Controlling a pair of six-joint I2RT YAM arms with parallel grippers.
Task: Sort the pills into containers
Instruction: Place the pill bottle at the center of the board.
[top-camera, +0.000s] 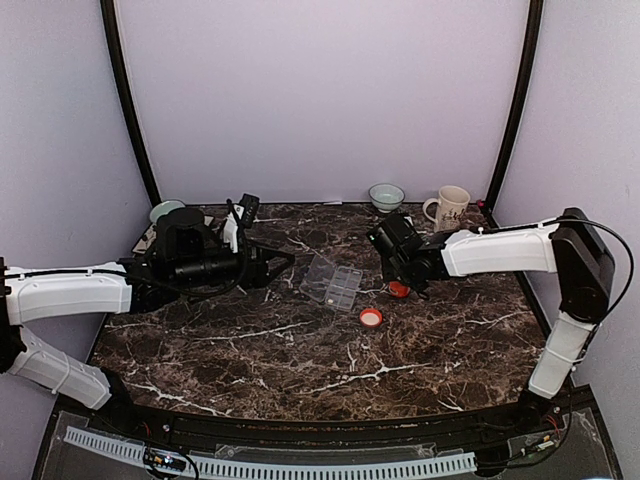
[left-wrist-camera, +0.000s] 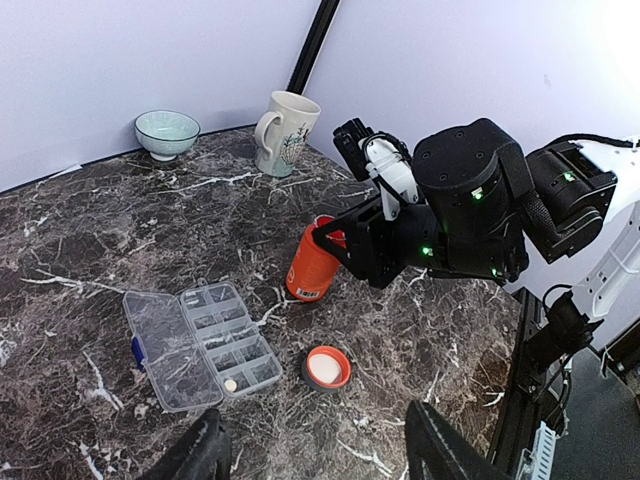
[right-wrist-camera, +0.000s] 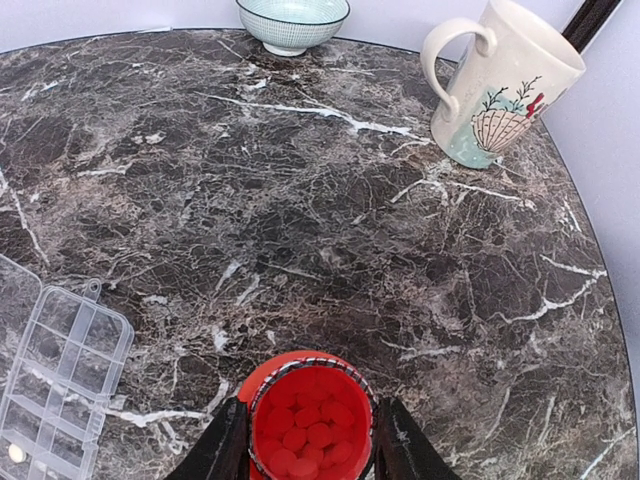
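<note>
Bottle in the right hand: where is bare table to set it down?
Bare marble runs from the cap to the near edge, and right of the bottle, nearer than the mug. Crowded between the organiser box, cap and bottle.

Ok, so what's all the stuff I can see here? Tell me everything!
table: one, dark marble, under everything
organiser box: one, clear, lid open, table middle
white pill: one, white, corner compartment of the box
bottle: one, orange, uncapped, right of the box
red pills: many, red, inside the bottle
cap: one, red rim, white inside, near the box
bowl: one, pale green, back edge
second bowl: one, pale, back left, partly hidden
mug: one, cream with shell picture, back right
left end effector: one, black, open, empty, left of the box
right end effector: one, black, shut on the bottle
</note>
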